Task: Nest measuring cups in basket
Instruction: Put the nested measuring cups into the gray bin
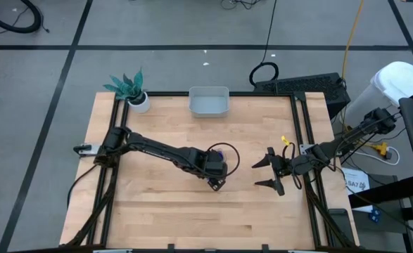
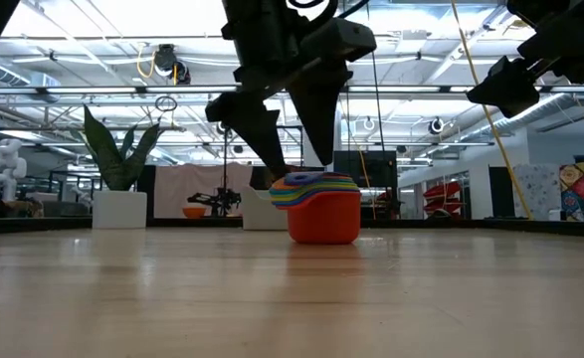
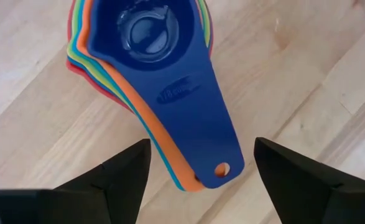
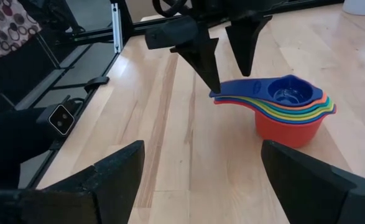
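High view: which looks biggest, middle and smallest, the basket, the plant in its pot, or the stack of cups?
1. Plant in its pot, about level with the basket.
2. Basket.
3. Stack of cups, mostly hidden under the left gripper.

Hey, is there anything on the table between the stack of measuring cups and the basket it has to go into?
Nothing visible. The measuring cups sit nested under the open left gripper at mid-table; bare wood runs from there to the basket at the far edge.
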